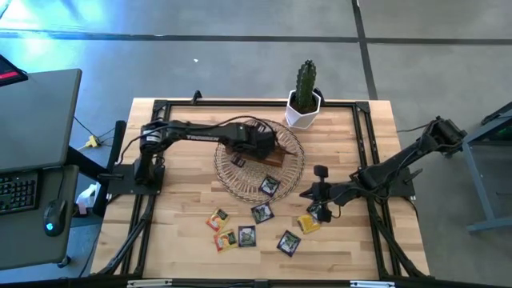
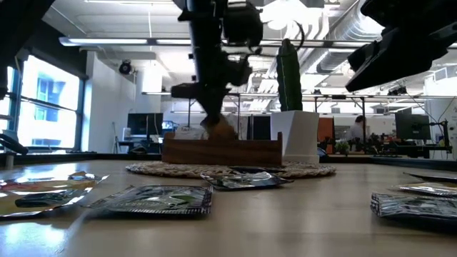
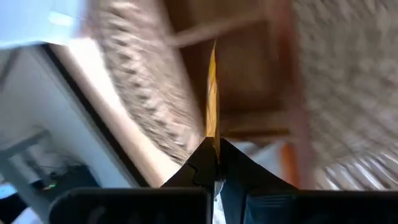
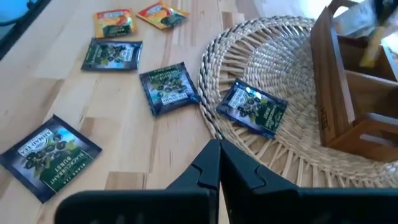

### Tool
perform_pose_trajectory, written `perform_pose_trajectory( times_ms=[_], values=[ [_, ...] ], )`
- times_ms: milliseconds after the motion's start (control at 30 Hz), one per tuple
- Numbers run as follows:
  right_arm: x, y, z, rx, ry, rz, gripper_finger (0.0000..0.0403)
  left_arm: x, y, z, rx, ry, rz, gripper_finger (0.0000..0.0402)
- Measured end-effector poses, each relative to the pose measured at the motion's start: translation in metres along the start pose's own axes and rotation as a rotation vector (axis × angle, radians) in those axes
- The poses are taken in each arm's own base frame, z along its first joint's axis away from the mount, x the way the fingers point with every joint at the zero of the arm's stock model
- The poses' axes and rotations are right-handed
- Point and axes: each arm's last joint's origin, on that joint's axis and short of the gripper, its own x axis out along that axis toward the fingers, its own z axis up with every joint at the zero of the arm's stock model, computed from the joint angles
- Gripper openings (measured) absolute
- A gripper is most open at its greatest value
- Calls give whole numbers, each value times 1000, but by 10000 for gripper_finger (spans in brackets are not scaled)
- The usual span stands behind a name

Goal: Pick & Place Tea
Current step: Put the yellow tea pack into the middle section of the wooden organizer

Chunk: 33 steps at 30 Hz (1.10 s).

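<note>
I have the left tool (image 3: pixel 211 152) pinched on an orange tea packet (image 3: pixel 212 93) by its edge over the wooden box (image 1: pixel 258 152); thin, light, slippery foil; right tool (image 4: pixel 217 163) closed, empty.

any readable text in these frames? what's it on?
"AHMAD TEA" and "BLACKCURRANT BURST": dark blue tea packet on the table, right wrist view.
Same design on the packet beside the wicker basket and the one on the basket rim; their print is too small to read.
Orange packets: print blurred.
White lettering on the left arm: "TROSSEN".
Wooden box: side mark illegible.
</note>
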Motion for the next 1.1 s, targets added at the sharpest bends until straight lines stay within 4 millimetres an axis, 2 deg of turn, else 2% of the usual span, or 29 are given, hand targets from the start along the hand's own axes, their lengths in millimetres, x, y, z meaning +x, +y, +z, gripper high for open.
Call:
perform_pose_trajectory(
  times_ms=[133, 400, 633, 833, 933, 1033, 1100],
  values=[
    [0, 0, 1, -3, -12, 4, 6, 9, -5, 1, 17, 34, -26, 23],
    [0, 0, 1, -5, -13, 3, 5, 7, -1, 3, 29, 18, 10, 66],
    [0, 0, 2, -7, -16, 2, 2, 6, 6, 8, 2, -19, 91, 87],
    [0, 0, 4, 0, -40, -20, 8, 5, 12, 7, -139, 81, 259, 88],
    [0, 0, 6, 11, -66, -23, 8, 1, 12, 3, -202, 82, 253, 88],
    [0, 1, 8, 1, -83, -22, 7, -13, 14, -2, -323, 73, 248, 88],
    [0, 1, 9, 8, -98, -25, 8, -23, 15, -7, -402, 58, 179, 88]
  ],
)
